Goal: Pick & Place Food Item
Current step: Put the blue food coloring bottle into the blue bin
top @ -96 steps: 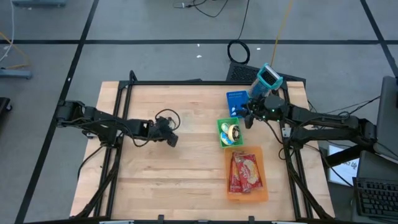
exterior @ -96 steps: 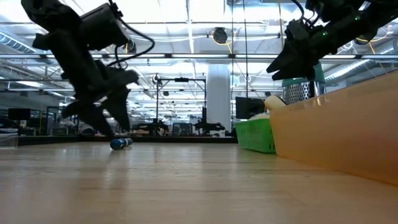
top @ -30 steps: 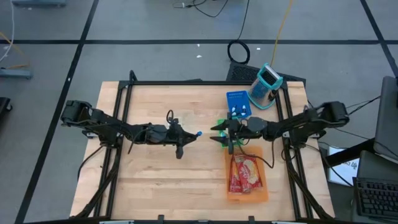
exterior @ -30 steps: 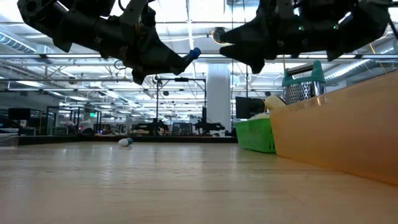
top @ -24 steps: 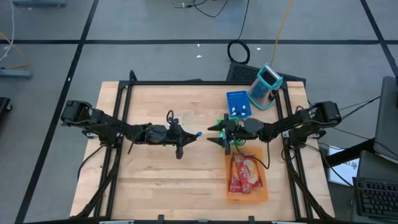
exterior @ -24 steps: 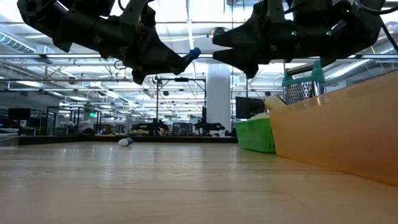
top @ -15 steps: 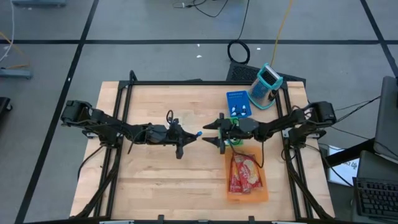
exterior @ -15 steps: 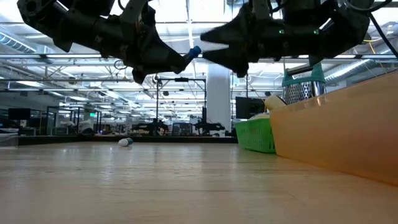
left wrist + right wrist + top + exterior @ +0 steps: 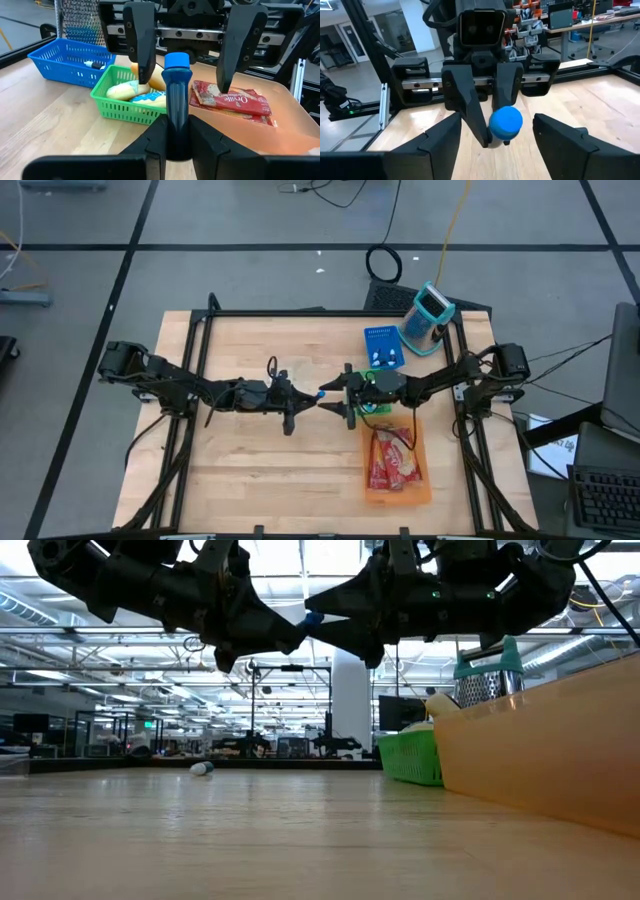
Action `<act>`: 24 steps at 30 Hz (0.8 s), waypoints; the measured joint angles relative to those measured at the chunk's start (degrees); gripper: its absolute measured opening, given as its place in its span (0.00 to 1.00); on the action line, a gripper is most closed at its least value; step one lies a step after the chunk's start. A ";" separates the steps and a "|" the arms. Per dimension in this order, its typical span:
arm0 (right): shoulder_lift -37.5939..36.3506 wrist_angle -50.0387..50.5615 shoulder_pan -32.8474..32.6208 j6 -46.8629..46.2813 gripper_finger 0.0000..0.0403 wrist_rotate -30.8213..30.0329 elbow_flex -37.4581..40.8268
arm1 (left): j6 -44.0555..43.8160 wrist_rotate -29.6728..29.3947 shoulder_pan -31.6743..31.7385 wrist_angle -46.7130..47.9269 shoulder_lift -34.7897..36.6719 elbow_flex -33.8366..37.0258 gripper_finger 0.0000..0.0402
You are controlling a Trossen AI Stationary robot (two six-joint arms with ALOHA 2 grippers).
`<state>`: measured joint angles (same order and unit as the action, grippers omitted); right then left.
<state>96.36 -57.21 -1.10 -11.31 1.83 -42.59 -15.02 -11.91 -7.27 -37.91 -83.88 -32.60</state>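
We are at the middle of the counter, where our two arms meet for a handover. The orange tray, the green basket and the blue basket already hold food. Our left gripper has its fingers clamped on a blue-capped tube, raised above the wood. Our right gripper has its fingers apart around the cap, not closed; taking and placing remain.

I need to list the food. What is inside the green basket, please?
In the green basket lie pale bread-like pieces and a blue-white packet. The blue-capped tube covers its far corner, so anything there is hidden.
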 joint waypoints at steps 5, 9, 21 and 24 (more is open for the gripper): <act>-0.02 0.07 0.02 -0.01 0.54 0.00 0.00 | 0.45 0.07 0.00 0.07 -0.02 0.00 0.16; -0.04 0.07 0.02 -0.02 0.49 0.00 0.00 | 0.87 0.09 0.00 0.11 -0.02 0.00 0.16; -0.04 0.04 0.07 0.00 0.24 -0.06 0.02 | 0.89 0.12 -0.02 0.15 -0.02 0.00 0.16; -0.04 -0.17 0.07 0.16 0.18 -0.09 0.09 | 0.78 0.14 -0.02 0.17 -0.02 0.00 0.16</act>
<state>96.31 -57.38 -1.04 -11.15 1.74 -42.50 -14.24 -11.77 -7.29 -37.74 -83.90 -32.60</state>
